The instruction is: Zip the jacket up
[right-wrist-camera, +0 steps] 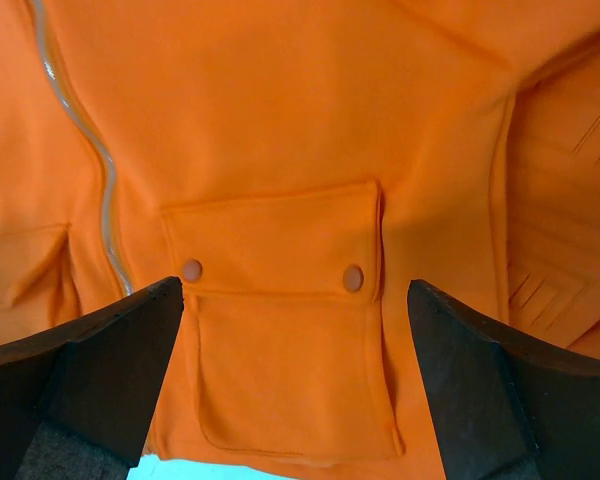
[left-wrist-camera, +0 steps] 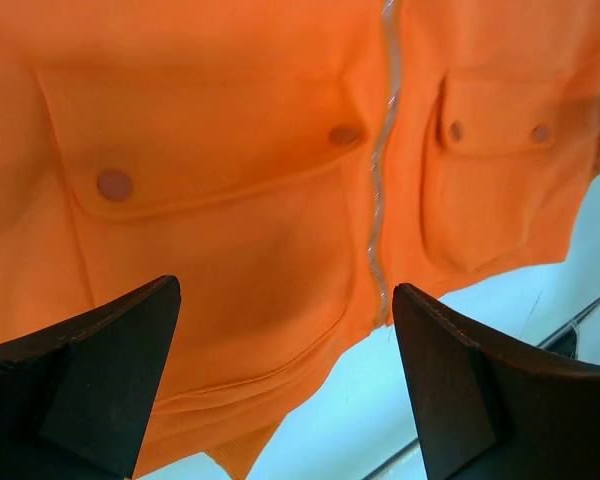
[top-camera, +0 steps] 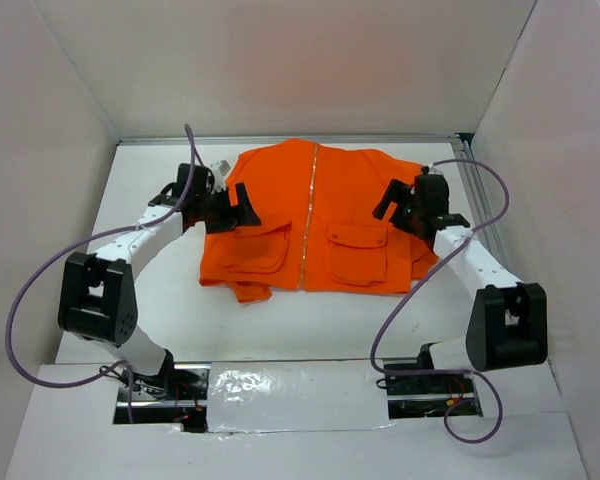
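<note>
At the far centre of the white table [top-camera: 310, 330], a bright orange fabric jacket [top-camera: 345, 190] is laid flat, front up. Soft, light cloth is judged, best pinched beside its pale zipper [top-camera: 308, 220]. Left tool [left-wrist-camera: 285, 285] and right tool [right-wrist-camera: 295, 283] are spread wide, empty, at its sides.

Jacket [right-wrist-camera: 280, 110] fills frame. right gripper [right-wrist-camera: 295, 290] above it, jaws spread wide, fingers [right-wrist-camera: 100, 370] flanking a flap pocket [right-wrist-camera: 290, 380] with two snaps [right-wrist-camera: 192, 270]. Zipper [right-wrist-camera: 85, 150] runs wavy at upper left. Second pocket [right-wrist-camera: 20, 270] cut off at left edge. Table [right-wrist-camera: 180, 468] sliver at bottom.
</note>
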You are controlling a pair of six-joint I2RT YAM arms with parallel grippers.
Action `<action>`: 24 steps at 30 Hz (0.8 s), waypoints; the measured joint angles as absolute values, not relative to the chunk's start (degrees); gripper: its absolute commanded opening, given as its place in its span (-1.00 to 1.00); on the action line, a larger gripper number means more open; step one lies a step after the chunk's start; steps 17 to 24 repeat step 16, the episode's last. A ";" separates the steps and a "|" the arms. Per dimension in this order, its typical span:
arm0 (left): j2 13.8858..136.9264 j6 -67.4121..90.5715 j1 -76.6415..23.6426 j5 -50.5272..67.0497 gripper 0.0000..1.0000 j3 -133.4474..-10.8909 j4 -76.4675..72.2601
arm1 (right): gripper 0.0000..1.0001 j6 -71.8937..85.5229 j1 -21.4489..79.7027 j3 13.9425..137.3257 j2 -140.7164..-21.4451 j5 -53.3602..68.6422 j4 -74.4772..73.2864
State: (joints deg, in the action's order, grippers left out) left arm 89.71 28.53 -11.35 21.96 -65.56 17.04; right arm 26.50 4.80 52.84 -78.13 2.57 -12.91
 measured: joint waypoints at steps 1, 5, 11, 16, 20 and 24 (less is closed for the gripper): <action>90.56 28.77 -11.70 22.00 0.99 -64.93 17.39 | 0.99 27.22 5.06 52.18 -78.56 2.55 -13.06; 90.56 28.99 -13.85 22.83 0.99 -61.89 17.52 | 0.99 29.30 6.83 48.80 -78.13 2.44 -12.27; 76.53 30.13 -15.38 22.31 0.99 -55.90 17.12 | 0.99 31.68 8.56 42.78 -64.49 0.23 -13.76; 62.37 30.94 -15.62 21.74 0.99 -55.07 15.31 | 0.99 32.05 9.91 42.74 -48.77 -3.36 -13.15; 62.37 30.94 -15.62 21.74 0.99 -55.07 15.31 | 0.99 32.05 9.91 42.74 -48.77 -3.36 -13.15; 62.37 30.94 -15.62 21.74 0.99 -55.07 15.31 | 0.99 32.05 9.91 42.74 -48.77 -3.36 -13.15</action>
